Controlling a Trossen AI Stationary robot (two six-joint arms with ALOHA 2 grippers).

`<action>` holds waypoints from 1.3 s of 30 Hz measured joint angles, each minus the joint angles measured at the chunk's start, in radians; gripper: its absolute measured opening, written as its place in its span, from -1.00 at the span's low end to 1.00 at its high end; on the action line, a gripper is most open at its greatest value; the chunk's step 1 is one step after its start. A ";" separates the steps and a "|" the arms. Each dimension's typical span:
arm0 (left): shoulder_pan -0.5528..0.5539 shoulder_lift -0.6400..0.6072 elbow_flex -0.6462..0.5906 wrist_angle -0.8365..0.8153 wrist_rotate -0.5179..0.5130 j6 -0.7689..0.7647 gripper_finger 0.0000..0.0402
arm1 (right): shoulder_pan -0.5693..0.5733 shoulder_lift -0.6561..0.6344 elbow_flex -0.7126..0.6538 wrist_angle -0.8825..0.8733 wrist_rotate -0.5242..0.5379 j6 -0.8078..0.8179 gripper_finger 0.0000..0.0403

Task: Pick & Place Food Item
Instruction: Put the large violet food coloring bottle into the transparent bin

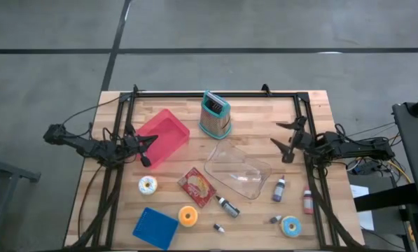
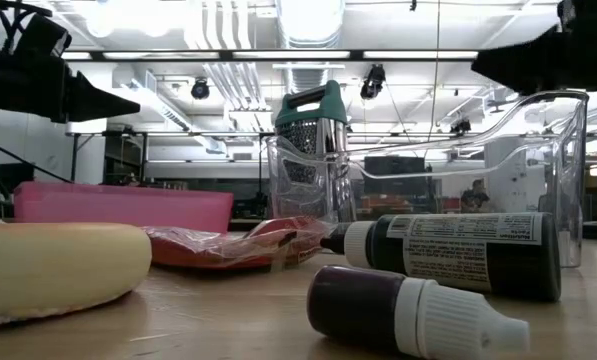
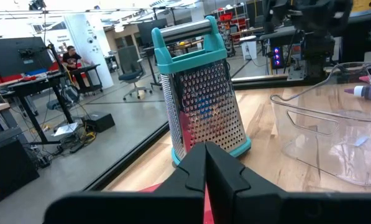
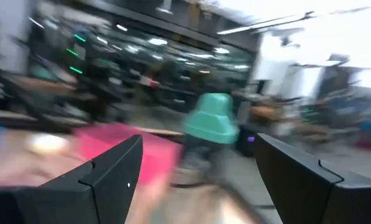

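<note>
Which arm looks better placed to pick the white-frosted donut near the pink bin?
Likely the left. Its gripper, shut, hovers by the pink bin, behind the white-frosted donut. The right gripper, open, sits across the table.

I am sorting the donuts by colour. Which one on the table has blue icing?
The donut at the near right corner, beside a small bottle. The other two, white-iced and orange, lie on the left half.
</note>
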 joint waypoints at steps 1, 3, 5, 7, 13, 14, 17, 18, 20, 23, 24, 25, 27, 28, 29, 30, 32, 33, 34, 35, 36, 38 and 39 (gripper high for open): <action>0.000 0.000 0.000 0.000 0.000 0.000 -0.97 | 0.000 0.000 0.000 -0.002 -0.027 0.033 0.50; 0.000 0.000 0.000 0.000 0.000 0.000 -0.97 | 0.000 0.000 0.000 0.001 -0.041 0.069 0.50; 0.000 0.000 0.000 0.000 0.000 0.000 -0.97 | 0.000 0.000 0.000 0.001 -0.041 0.098 0.50; 0.000 0.000 0.000 0.000 0.000 0.000 -0.97 | 0.000 0.001 0.000 0.000 -0.044 0.109 0.50; 0.000 0.000 0.000 0.000 0.000 0.000 -0.97 | 0.000 0.009 0.000 -0.002 -0.044 0.167 0.50; 0.000 0.000 0.000 0.000 0.000 0.000 -0.97 | 0.000 0.014 0.000 -0.003 -0.044 0.170 0.50; 0.000 0.000 0.000 0.000 0.000 0.000 -0.97 | 0.000 0.032 0.000 -0.004 -0.044 0.170 0.50; 0.000 0.000 0.000 0.000 0.000 0.000 -0.97 | 0.000 0.041 0.000 -0.008 -0.044 0.171 0.50; 0.000 0.000 0.000 0.000 0.000 0.000 -0.97 | 0.000 0.061 0.000 -0.012 -0.044 0.178 0.50; 0.000 0.000 0.000 0.000 0.000 0.000 -0.97 | 0.000 0.099 0.000 -0.012 -0.044 0.223 0.50; 0.000 0.000 0.000 0.000 0.000 0.000 -0.97 | 0.000 0.112 0.000 -0.011 -0.044 0.247 0.50; 0.000 0.000 0.000 0.000 0.000 0.000 -0.97 | 0.000 0.126 0.000 -0.011 -0.044 0.272 0.50; 0.000 0.000 0.000 0.000 0.000 0.000 -0.97 | 0.000 0.150 -0.002 0.003 -0.044 0.336 0.50; 0.000 0.000 0.000 0.000 0.000 0.000 -0.97 | 0.000 0.162 -0.002 0.019 -0.044 0.373 0.50; 0.000 0.000 0.000 0.000 0.000 0.000 -0.97 | 0.000 0.172 -0.002 0.035 -0.044 0.416 0.50; 0.000 0.000 0.000 0.000 0.000 0.000 -0.97 | 0.000 0.182 -0.002 0.052 -0.044 0.464 0.50; 0.000 0.000 0.000 0.000 0.000 0.000 -0.97 | 0.000 0.199 -0.002 0.080 -0.044 0.533 0.50; 0.000 0.000 0.000 0.000 0.000 0.000 -0.97 | 0.000 0.205 -0.002 0.093 -0.044 0.541 0.50; 0.000 0.000 0.000 0.000 0.000 0.000 -0.97 | 0.000 0.212 -0.002 0.107 -0.047 0.537 0.50; 0.000 0.000 0.000 0.000 0.000 0.000 -0.97 | 0.000 0.218 -0.002 0.119 -0.058 0.529 0.50; 0.000 0.000 0.000 0.000 0.000 0.000 -0.97 | 0.000 0.221 -0.002 0.124 -0.075 0.525 0.50; 0.000 0.000 0.000 0.000 0.000 0.000 -0.97 | 0.000 0.227 -0.002 0.125 -0.127 0.528 0.50; 0.000 0.000 0.000 0.000 0.000 0.000 -0.97 | 0.000 0.230 -0.001 0.125 -0.151 0.534 0.50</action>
